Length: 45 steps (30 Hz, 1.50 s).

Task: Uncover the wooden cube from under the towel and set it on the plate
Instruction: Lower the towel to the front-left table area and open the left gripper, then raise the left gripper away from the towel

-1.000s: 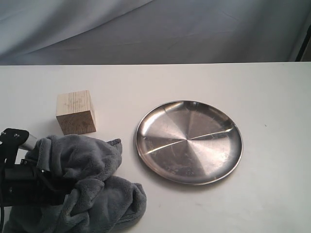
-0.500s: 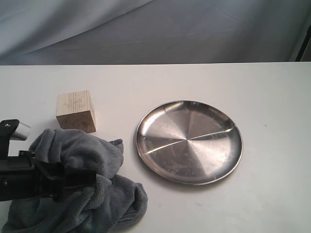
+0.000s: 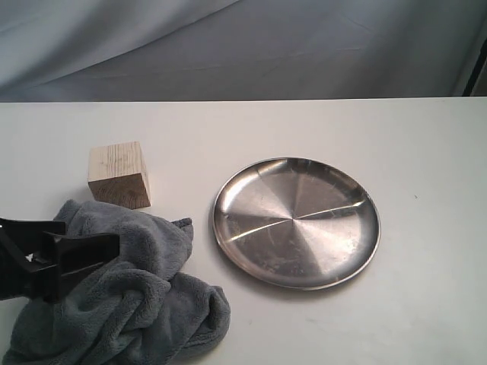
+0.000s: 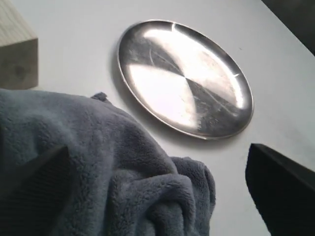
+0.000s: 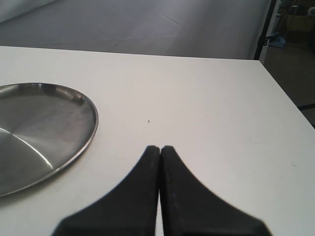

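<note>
The wooden cube (image 3: 118, 175) stands uncovered on the white table, left of the steel plate (image 3: 295, 222) and just behind the towel. The dark grey towel (image 3: 144, 296) lies crumpled at the front left. My left gripper (image 3: 80, 251) hangs over the towel's left part, open. In the left wrist view its fingers stand wide apart around the left gripper's (image 4: 157, 152) gap, with the towel (image 4: 108, 167) loose below, the cube (image 4: 15, 54) and the plate (image 4: 184, 76) beyond. My right gripper (image 5: 160, 148) is shut on nothing, beside the plate (image 5: 39, 128).
A grey cloth backdrop (image 3: 243, 46) hangs behind the table's far edge. Bare white tabletop (image 3: 426, 152) lies right of the plate. The table's right edge (image 5: 290, 98) shows in the right wrist view.
My left gripper, which was shut on the towel, has opened and let it go. The towel's back part has shifted nearer the cube. Cube and plate have not moved.
</note>
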Available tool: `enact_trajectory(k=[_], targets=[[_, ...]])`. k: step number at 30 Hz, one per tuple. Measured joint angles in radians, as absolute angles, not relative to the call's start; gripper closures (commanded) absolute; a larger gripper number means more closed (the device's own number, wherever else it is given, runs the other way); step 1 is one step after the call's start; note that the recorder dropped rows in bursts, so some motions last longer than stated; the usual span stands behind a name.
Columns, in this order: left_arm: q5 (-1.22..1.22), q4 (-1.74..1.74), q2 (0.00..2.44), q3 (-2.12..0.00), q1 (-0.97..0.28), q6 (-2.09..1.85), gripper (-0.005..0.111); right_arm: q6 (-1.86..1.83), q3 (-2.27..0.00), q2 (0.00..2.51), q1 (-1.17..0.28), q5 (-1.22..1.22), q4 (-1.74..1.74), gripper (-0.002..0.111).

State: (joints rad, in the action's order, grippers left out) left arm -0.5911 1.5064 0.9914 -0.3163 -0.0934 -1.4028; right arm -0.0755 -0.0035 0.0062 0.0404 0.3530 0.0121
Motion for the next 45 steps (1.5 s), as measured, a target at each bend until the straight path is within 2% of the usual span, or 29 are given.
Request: enact_trajectory(k=[3,5,8,11,13,14,23,33,40,45], targets=[[-0.51,1.489,0.935,-0.316,-0.093,-1.379,0.022,-0.076,-0.004,0.006,0.04,0.353,0.012,0.108],[-0.44,1.486,0.916,-0.316,-0.093,-1.375,0.036,-0.076,-0.004,0.006,0.04,0.353,0.012,0.108],[-0.386,1.486,0.918,-0.316,-0.093,-1.371,0.066,-0.076,-0.004,0.006,0.04,0.353,0.012,0.108],[-0.371,1.486,0.944,-0.316,-0.093,-1.371,0.091,-0.076,-0.004,0.006,0.04,0.353,0.012,0.108],[-0.358,1.507,0.974,-0.316,-0.093,-1.391,0.104,-0.076,-0.004,0.006,0.04,0.353,0.012,0.108],[-0.359,1.53,0.99,-0.316,-0.093,-1.417,0.107,-0.076,-0.004,0.006,0.04,0.353,0.012,0.108],[-0.363,1.724,1.141,-0.37,-0.093,-1.734,0.106,-0.076,-0.004,0.006,0.04,0.353,0.012,0.108],[-0.363,1.735,1.35,-0.506,-0.093,-1.773,0.106,-0.076,-0.004,0.006,0.04,0.353,0.012,0.108],[-0.378,1.737,1.508,-0.51,-0.093,-1.8,0.107,-0.076,-0.004,0.006,0.04,0.353,0.012,0.108],[-0.391,1.737,1.519,-0.486,-0.093,-1.805,0.107,-0.076,-0.004,0.006,0.04,0.353,0.012,0.108]])
